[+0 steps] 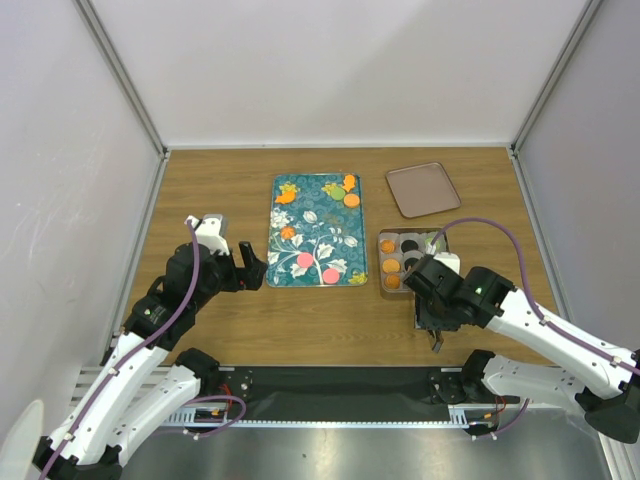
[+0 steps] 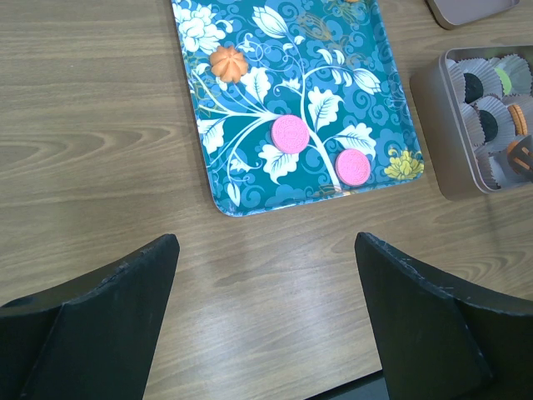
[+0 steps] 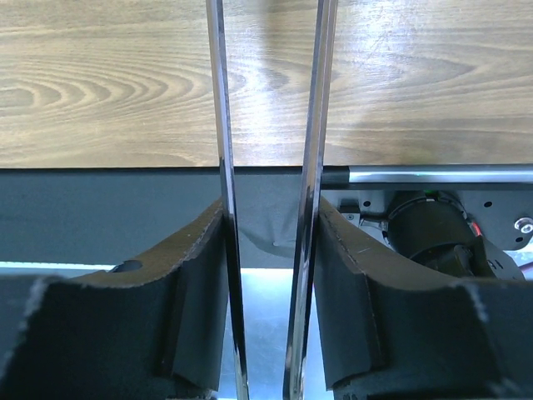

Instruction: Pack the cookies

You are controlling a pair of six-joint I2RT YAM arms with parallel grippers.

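Partly packed: some cookies point(image 1: 390, 266) in tin point(image 2: 429, 125), more on tray point(image 2: 358, 83). Left gripper point(image 2: 266, 242) apart; right gripper point(image 3: 268, 242) clamped on tongs point(image 3: 220, 100).

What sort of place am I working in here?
Probably a lab robot booth, not a kitchen: plain white panels box in a wooden table, with metal frame posts at the corners.
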